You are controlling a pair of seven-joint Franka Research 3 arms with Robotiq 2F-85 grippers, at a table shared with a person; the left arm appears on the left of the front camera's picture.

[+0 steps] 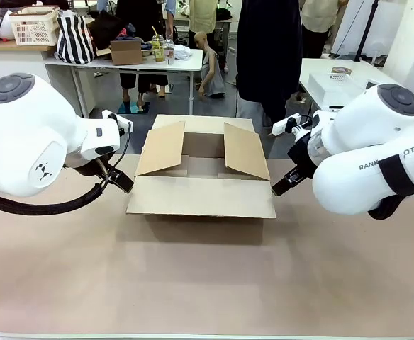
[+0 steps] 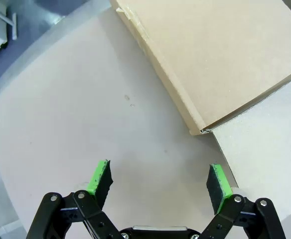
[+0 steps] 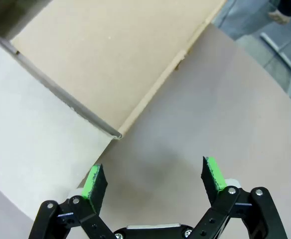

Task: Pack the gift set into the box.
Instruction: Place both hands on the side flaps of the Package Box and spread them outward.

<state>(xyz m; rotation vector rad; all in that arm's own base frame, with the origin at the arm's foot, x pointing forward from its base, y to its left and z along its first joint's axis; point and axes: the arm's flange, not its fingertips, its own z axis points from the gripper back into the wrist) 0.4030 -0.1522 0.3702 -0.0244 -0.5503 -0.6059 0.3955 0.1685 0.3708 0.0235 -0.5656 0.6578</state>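
- The cardboard carton (image 1: 200,197) stands on the brown table (image 1: 193,283), middle of the robot's reach, and everything below is placed from it.
- Its long side runs across the table, from one arm to the other.
- The near flap (image 1: 193,205) lies folded outward and flat toward the robot. The left flap (image 1: 162,147) and right flap (image 1: 246,150) stand up at a slant, leaning inward.
- The carton's floor is hidden behind the near wall and flaps, so I cannot tell what, if anything, lies inside.
- The left gripper (image 1: 120,181) hangs just beside the carton's near left corner, low over the table. In the left wrist view its fingers are spread wide with nothing between them (image 2: 159,174), and the carton's corner (image 2: 201,132) lies ahead, off toward one finger.
- The right gripper (image 1: 281,187) mirrors it at the near right corner, also gaping and empty (image 3: 153,177), with the carton's wall (image 3: 100,55) ahead and to one side.
- Neither gripper touches the cardboard.
- Both arms look equally near, each to its own end of the long side. Any next move on a flap or wall would likely be a short inward reach from either side.
- A person in dark clothes (image 1: 267,57) stands beyond the carton's far side.
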